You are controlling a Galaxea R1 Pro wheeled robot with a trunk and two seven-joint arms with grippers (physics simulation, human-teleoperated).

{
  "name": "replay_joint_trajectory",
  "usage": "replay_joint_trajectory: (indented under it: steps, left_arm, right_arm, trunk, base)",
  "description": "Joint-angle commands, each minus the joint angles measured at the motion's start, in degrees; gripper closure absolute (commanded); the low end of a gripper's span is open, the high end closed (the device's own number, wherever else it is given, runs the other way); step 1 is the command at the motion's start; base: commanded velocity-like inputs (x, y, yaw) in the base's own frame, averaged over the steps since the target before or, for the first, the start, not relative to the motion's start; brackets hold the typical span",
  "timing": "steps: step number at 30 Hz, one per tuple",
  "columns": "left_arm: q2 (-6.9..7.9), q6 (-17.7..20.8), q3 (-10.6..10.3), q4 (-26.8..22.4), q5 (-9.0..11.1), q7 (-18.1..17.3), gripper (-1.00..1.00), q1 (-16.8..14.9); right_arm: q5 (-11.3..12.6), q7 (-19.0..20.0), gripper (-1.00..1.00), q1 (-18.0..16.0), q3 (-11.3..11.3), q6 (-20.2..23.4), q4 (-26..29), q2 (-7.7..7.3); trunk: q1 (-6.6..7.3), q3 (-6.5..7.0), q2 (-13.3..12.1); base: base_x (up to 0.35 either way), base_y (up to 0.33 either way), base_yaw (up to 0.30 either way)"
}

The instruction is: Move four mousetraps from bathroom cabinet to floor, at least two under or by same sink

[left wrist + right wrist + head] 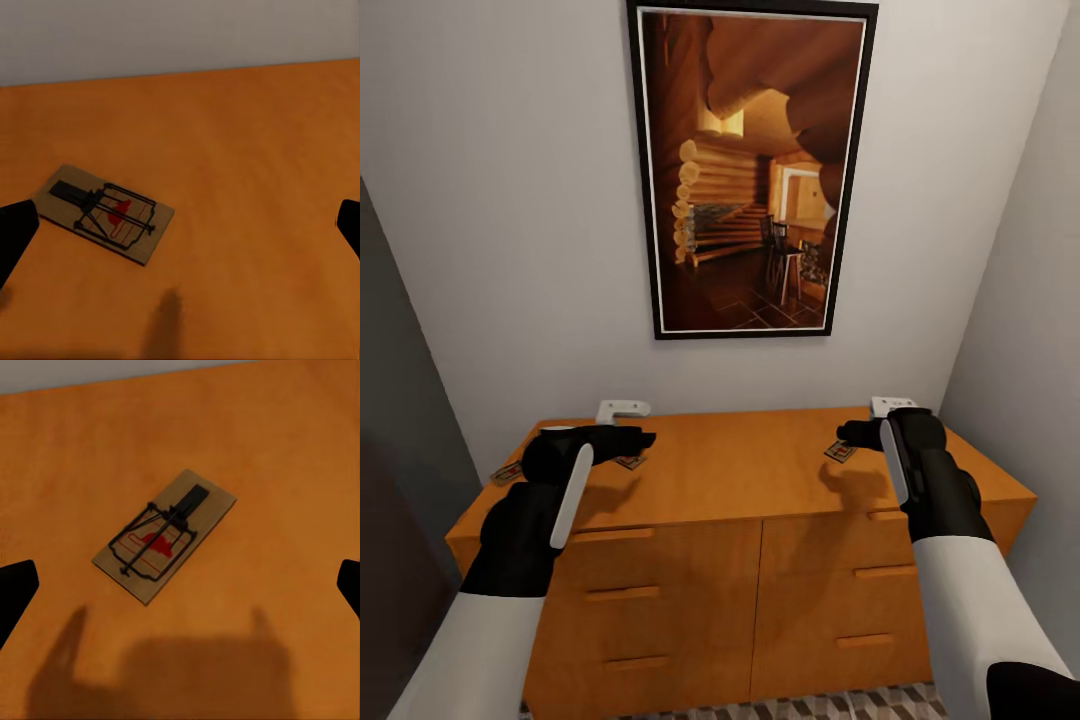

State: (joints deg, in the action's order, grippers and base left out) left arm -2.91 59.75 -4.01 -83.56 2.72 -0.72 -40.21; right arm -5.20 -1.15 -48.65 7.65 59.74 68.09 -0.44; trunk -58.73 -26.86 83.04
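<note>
Head view: your left gripper (645, 438) and right gripper (844, 435) hover over the cabinet (740, 470) top. Left wrist: jaws wide, mousetrap (105, 212) flat on the wood between the fingertips. Right wrist: jaws wide, second mousetrap (165, 534) lying flat, untouched

I can read no words, numbers or brand names anywhere. The tan wooden mousetrap (104, 212) under my left wrist camera bears only a red printed mark beneath its black wire, too blurred to read, and the one (166, 534) under my right wrist camera looks the same.
</note>
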Motion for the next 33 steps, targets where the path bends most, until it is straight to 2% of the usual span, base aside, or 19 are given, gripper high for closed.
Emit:
replay_joint_trajectory:
  steps: [1,7,11,12,19,20,24,33]
  left_arm:
    - [0.24,0.25,0.07,-0.03,0.25,0.10,-1.00,-0.05]
    - [1.95,0.25,0.73,-0.06,0.13,0.58,-1.00,-0.05]
    - [2.67,0.25,3.10,-0.09,0.10,1.99,-1.00,-0.05]
    - [2.67,0.25,3.10,-0.09,0.10,1.99,-1.00,-0.05]
    - [2.96,0.25,10.51,-0.15,0.10,6.39,-1.00,-0.05]
    - [2.96,0.25,10.51,-0.15,0.10,6.39,-1.00,-0.05]
    - [3.04,0.25,13.06,-0.32,0.03,8.38,-1.00,-0.05]
    - [3.21,0.25,14.55,-0.50,-0.13,9.63,-1.00,-0.05]
  right_arm:
    - [-0.41,0.20,-1.00,-0.05,0.00,0.26,-0.02,0.03]
    - [-0.35,0.11,-1.00,-0.05,0.00,0.26,-0.25,0.13]
    - [-0.29,0.05,-1.00,-0.05,0.00,0.26,-0.58,0.16]
    - [-0.29,0.05,-1.00,-0.05,0.00,0.26,-0.58,0.16]
    - [-0.26,0.03,-1.00,-0.05,0.00,0.26,-0.86,0.19]
    - [-0.26,0.03,-1.00,-0.05,0.00,0.26,-0.86,0.19]
    - [-0.26,0.04,-1.00,-0.05,0.00,0.26,-0.91,0.23]
    - [-0.25,0.05,-1.00,-0.05,0.00,0.26,-1.01,0.26]
  trunk:
    - [0.00,-0.07,0.04]
    - [0.00,-0.07,0.04]
    - [0.00,-0.07,0.04]
    - [0.00,-0.07,0.04]
    - [0.00,-0.07,0.04]
    - [0.00,-0.07,0.04]
    - [0.00,-0.07,0.04]
    - [0.00,-0.07,0.04]
  base:
    - [-0.002,0.000,0.000]
    - [-0.001,0.000,0.000]
    - [0.000,0.000,0.000]
    - [0.000,0.000,0.000]
    - [0.000,0.000,0.000]
    - [0.000,0.000,0.000]
    - [0.000,0.000,0.000]
    - [0.000,0.000,0.000]
